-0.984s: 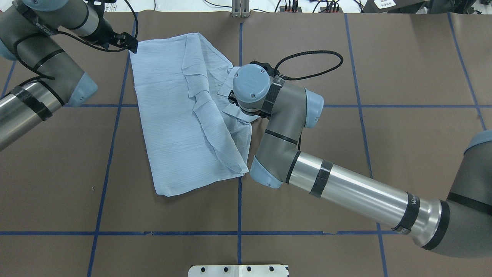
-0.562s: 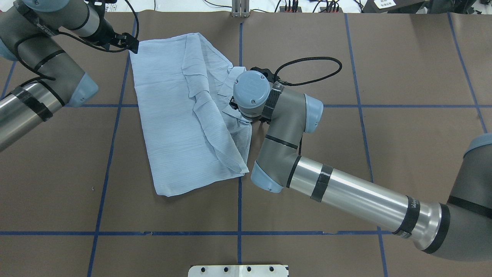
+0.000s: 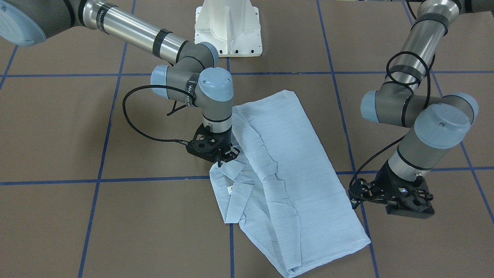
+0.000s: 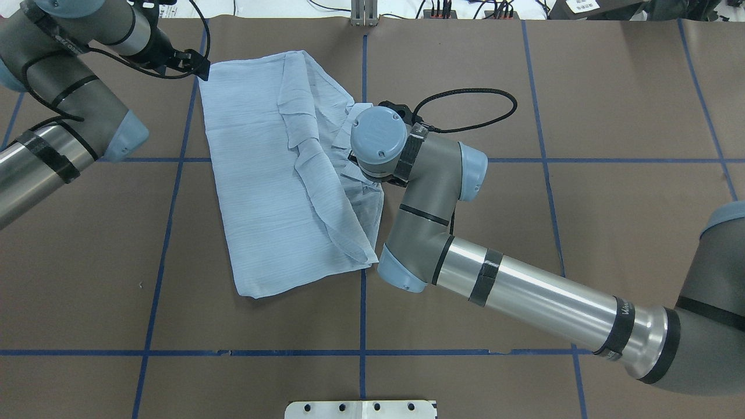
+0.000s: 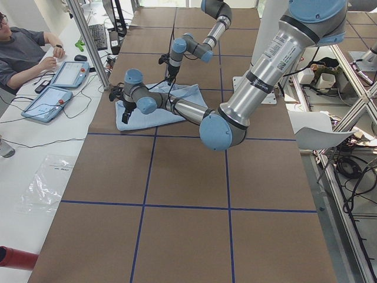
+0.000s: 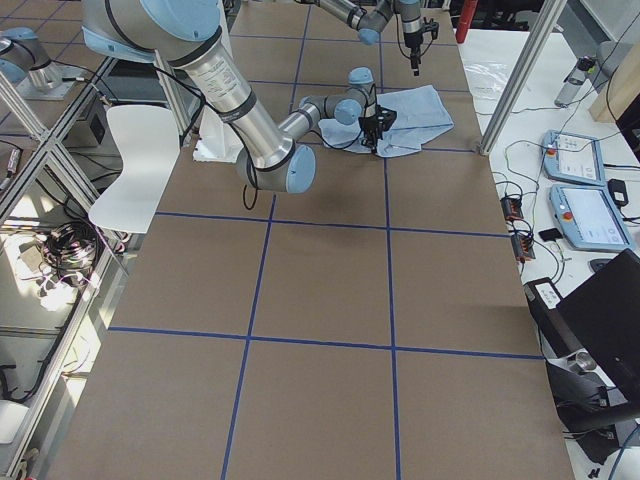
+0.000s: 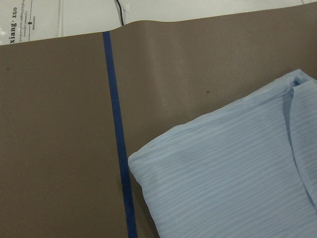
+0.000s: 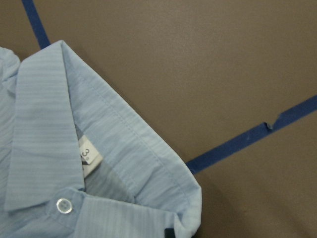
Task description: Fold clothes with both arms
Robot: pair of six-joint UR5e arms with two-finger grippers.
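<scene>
The light blue striped shirt (image 4: 262, 174) lies partly folded on the brown table, sleeves laid over its body, collar toward my right arm. My right gripper (image 3: 228, 156) is down at the collar (image 8: 44, 124) and shut on its edge; a dark fingertip shows at the bottom of the right wrist view. In the overhead view my right wrist hides this gripper. My left gripper (image 4: 201, 68) hovers at the shirt's far left corner (image 7: 143, 163), beside the cloth and holding nothing. It looks open; no fingertip shows in the left wrist view.
The white pedestal base (image 3: 227, 27) stands at the robot's side of the table. Blue tape lines (image 4: 363, 302) cross the brown cover. An operator (image 5: 23, 50) with tablets sits at a side table past the far edge. A white chair (image 6: 130, 165) stands beside the robot.
My right wrist has moved slightly toward the robot and left over the collar, and the shirt's right edge has shifted a little. My left arm has barely moved.
</scene>
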